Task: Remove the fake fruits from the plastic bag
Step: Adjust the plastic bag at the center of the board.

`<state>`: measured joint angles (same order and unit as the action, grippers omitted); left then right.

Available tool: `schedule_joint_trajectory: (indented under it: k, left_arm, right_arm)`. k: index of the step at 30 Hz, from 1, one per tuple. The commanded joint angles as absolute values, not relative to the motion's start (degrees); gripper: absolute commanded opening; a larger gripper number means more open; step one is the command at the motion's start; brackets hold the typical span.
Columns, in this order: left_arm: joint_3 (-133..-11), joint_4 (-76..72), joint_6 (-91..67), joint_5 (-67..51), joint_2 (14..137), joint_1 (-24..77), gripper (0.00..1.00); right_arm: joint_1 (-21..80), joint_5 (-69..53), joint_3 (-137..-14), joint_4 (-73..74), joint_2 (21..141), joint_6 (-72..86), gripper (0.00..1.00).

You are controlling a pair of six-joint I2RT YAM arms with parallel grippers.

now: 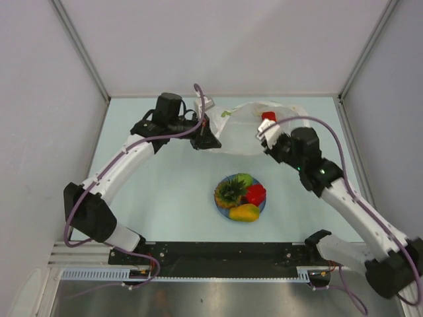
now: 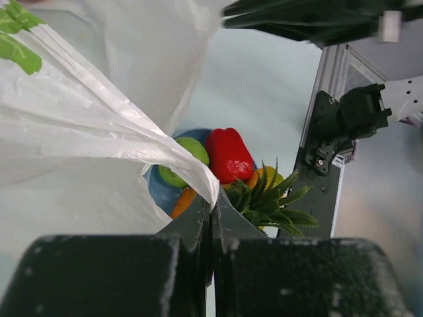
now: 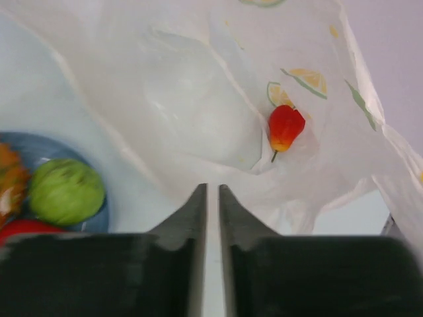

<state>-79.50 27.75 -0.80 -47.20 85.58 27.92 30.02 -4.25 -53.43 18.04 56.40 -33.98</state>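
Note:
The plastic bag (image 1: 246,129) hangs crumpled between my two grippers at the back of the table. My left gripper (image 1: 206,140) is shut on its left edge, seen pinched in the left wrist view (image 2: 213,206). My right gripper (image 1: 264,135) is nearly shut but empty, near the bag's right side (image 3: 212,188). One small red-orange fruit (image 3: 285,127) lies inside the bag (image 3: 198,92) and also shows in the top view (image 1: 268,117). The pineapple (image 1: 231,191), green apple (image 1: 245,179), red pepper (image 1: 256,193) and mango (image 1: 244,212) lie on a blue plate (image 1: 263,205).
The plate stands near the table's middle, in front of the bag and between the arms. It shows below the bag in the left wrist view (image 2: 158,188) and at the left in the right wrist view (image 3: 102,221). White walls enclose the table on three sides.

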Motion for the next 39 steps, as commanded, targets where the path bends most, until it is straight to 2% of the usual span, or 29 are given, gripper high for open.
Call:
schedule_joint_trajectory:
  k: [1, 3, 6, 10, 14, 17, 20, 21, 23, 26, 30, 34, 37, 39]
  left_arm:
    - [-83.23, 29.10, 1.93, -51.42, 82.98, 24.18, 0.00]
    - [-83.06, 27.87, 2.28, -51.50, 82.01, 23.38, 0.00]
    - [-83.32, 26.46, 3.16, -50.98, 79.46, 22.06, 0.00]
    - [-83.06, 23.82, 3.86, -49.66, 75.07, 21.27, 0.00]
    - [-82.88, 23.64, 3.34, -48.69, 74.71, 21.27, 0.00]
    - [-80.43, 21.97, 2.81, -49.39, 76.19, 21.36, 0.00]
    - [-80.33, 22.68, 3.16, -47.65, 78.57, 21.27, 0.00]
    - [-80.51, 22.59, 3.34, -47.38, 79.01, 21.18, 0.00]
    - [-81.65, 22.85, 4.04, -46.85, 79.98, 21.09, 0.00]
    - [-83.40, 24.16, 5.53, -47.02, 81.91, 21.09, 0.00]
    - [-84.64, 25.05, 6.33, -47.11, 83.49, 21.18, 0.00]
    - [-84.46, 24.96, 6.86, -46.85, 83.50, 21.09, 0.00]
    - [-85.25, 24.96, 6.24, -46.76, 83.58, 21.18, 0.00]
    - [-85.69, 24.61, 6.15, -46.67, 83.58, 21.09, 0.00]
  right_arm:
    - [26.46, -8.10, -56.68, 4.58, 69.67, -32.68, 0.07]
    - [26.54, -4.51, -56.78, 2.55, 75.55, -35.76, 0.00]
    - [27.15, -0.46, -56.78, 5.52, 78.22, -36.31, 0.00]
    - [28.65, -3.07, -56.78, 15.37, 73.58, -34.63, 0.00]
    - [27.86, -2.64, -56.95, 8.73, 74.52, -37.16, 0.00]
    - [26.46, -4.03, -59.40, 4.50, 81.72, -39.37, 0.00]
    - [25.32, -4.66, -63.45, 2.12, 90.22, -39.99, 0.09]
    - [25.05, -4.66, -64.59, 1.76, 92.53, -39.90, 0.19]
    - [24.35, -4.92, -68.63, 1.50, 97.70, -39.03, 0.31]
    - [23.65, -3.88, -73.03, 0.88, 102.89, -37.36, 0.43]
    - [22.59, -2.11, -77.34, 1.05, 107.65, -33.93, 0.49]
    - [22.06, -1.76, -81.21, 3.51, 109.16, -30.51, 0.45]
    - [23.90, -1.33, -81.56, 5.09, 104.79, -30.67, 0.43]
    - [25.31, 7.26, -81.39, 5.19, 103.01, -32.25, 0.43]
